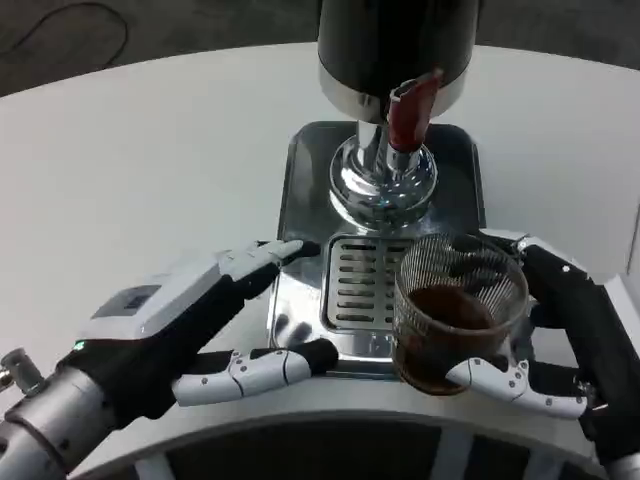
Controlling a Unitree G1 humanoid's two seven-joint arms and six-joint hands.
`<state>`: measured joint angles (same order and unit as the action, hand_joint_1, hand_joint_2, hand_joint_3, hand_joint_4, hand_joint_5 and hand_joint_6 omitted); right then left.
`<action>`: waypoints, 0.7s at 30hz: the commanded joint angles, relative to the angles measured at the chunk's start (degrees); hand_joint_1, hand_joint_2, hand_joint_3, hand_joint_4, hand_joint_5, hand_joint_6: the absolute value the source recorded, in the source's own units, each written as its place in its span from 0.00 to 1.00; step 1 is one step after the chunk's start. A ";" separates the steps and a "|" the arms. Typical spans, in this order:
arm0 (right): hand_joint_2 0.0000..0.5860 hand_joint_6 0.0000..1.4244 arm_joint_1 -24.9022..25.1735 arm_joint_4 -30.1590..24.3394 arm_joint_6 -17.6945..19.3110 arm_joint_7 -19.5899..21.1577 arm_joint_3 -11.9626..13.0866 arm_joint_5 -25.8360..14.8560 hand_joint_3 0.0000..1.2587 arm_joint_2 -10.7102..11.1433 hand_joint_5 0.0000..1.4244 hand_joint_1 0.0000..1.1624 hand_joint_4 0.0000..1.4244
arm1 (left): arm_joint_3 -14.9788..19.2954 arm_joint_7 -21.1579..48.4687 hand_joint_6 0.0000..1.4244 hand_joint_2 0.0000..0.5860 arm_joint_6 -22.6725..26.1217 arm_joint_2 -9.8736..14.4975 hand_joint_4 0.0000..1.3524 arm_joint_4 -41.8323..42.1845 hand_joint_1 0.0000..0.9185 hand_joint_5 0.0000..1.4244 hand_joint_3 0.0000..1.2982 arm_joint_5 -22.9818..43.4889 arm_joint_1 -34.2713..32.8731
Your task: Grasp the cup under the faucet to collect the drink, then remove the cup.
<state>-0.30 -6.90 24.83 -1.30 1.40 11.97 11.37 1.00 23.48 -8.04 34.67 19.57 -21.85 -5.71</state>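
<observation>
**Right hand holds the filled cup, near right of the tray**

Right hand (560, 340) wraps the cup (458, 312) from the right, fingers front and back, a grip that should keep it level. Cup: one, clear, ribbed, dark drink in the lower part. It is held above the near right of the grate (362, 285), nearer than the faucet (412, 108), so removal looks under way.

Left hand (215, 315) holds nothing, fingers apart, hovering above the near left edge of the tray (300, 170).

Count: one cup, one faucet, one dispenser (395, 45), one tray, all but the held cup on the white table (130, 160).
</observation>
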 commanded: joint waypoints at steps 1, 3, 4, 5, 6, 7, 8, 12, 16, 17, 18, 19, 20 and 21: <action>0.30 0.92 -0.13 -2.34 1.58 -1.32 -0.65 -1.47 0.72 0.34 0.89 0.73 0.74 | 0.30 1.33 0.02 0.24 2.32 1.26 0.00 4.43 0.00 0.00 0.06 -2.09 3.55; 0.30 0.92 0.10 -2.50 1.69 -1.93 -1.00 -1.58 0.72 0.43 0.89 0.73 0.74 | 0.45 1.79 0.02 0.24 3.27 1.51 0.00 6.11 0.00 0.00 0.05 -2.73 4.53; 0.30 0.92 0.18 -2.55 1.72 -2.14 -1.11 -1.62 0.72 0.46 0.89 0.73 0.74 | 0.46 2.00 0.01 0.24 3.65 1.64 0.00 6.67 0.00 0.00 0.04 -2.93 4.81; 0.30 0.92 0.27 -2.63 1.76 -2.40 -1.26 -1.68 0.72 0.50 0.89 0.73 0.74 | 0.54 2.23 0.01 0.23 4.05 1.79 0.00 7.34 0.00 0.00 0.03 -3.15 5.21; 0.30 0.92 0.37 -2.72 1.77 -2.73 -1.42 -1.76 0.72 0.53 0.89 0.73 0.74 | 0.72 2.50 0.01 0.22 4.40 1.96 0.00 8.10 0.00 0.00 0.03 -3.31 5.72; 0.30 0.92 0.48 -2.82 1.80 -3.04 -1.60 -1.85 0.72 0.57 0.89 0.73 0.74 | 1.05 2.66 0.01 0.22 4.68 2.12 0.00 8.88 0.00 0.00 0.01 -3.44 6.34; 0.30 0.92 0.55 -2.88 1.82 -3.26 -1.72 -1.91 0.72 0.59 0.89 0.73 0.74 | 1.51 2.87 0.01 0.22 4.99 2.32 0.00 9.70 0.00 0.00 0.01 -3.44 7.06; 0.30 0.92 0.98 -3.21 1.72 -4.53 -2.79 -2.45 0.72 0.50 0.89 0.73 0.74 | 3.42 3.30 0.01 0.22 5.70 2.50 0.00 12.83 0.00 0.00 0.00 -3.43 9.79; 0.30 0.92 1.33 -3.31 1.82 -5.65 -3.49 -2.90 0.72 0.63 0.89 0.73 0.75 | 4.65 3.63 0.01 0.22 6.25 2.32 0.00 15.08 0.00 0.00 0.00 -3.38 11.70; 0.30 0.92 1.47 -3.29 1.80 -5.97 -3.60 -3.06 0.72 0.69 0.89 0.73 0.75 | 4.83 3.75 0.01 0.22 6.38 2.34 0.00 15.51 0.00 0.00 0.00 -3.41 12.05; 0.30 0.92 1.57 -3.28 1.78 -6.21 -3.65 -3.16 0.72 0.71 0.89 0.73 0.75 | 5.02 3.87 0.01 0.22 6.56 2.28 0.00 15.93 0.00 0.00 0.00 -3.47 12.40; 0.30 0.92 1.72 -3.22 1.81 -6.46 -3.70 -3.23 0.72 0.79 0.89 0.73 0.75 | 5.15 3.97 0.01 0.22 6.70 2.24 0.00 16.20 0.00 0.00 0.00 -3.50 12.62; 0.30 0.92 1.93 -3.15 1.83 -6.75 -3.76 -3.32 0.72 0.87 0.89 0.73 0.75 | 5.31 4.02 0.01 0.22 6.84 2.20 0.00 16.56 0.00 0.00 0.00 -3.59 12.94; 0.30 0.92 2.07 -3.09 1.86 -6.96 -3.77 -3.38 0.72 0.91 0.89 0.73 0.75 | 5.50 4.11 0.00 0.22 7.09 2.20 0.00 16.92 0.00 0.00 0.00 -3.64 13.25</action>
<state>0.84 -7.93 24.84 -7.86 -2.13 10.48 12.08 6.00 26.51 -1.61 36.28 35.22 -25.12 6.26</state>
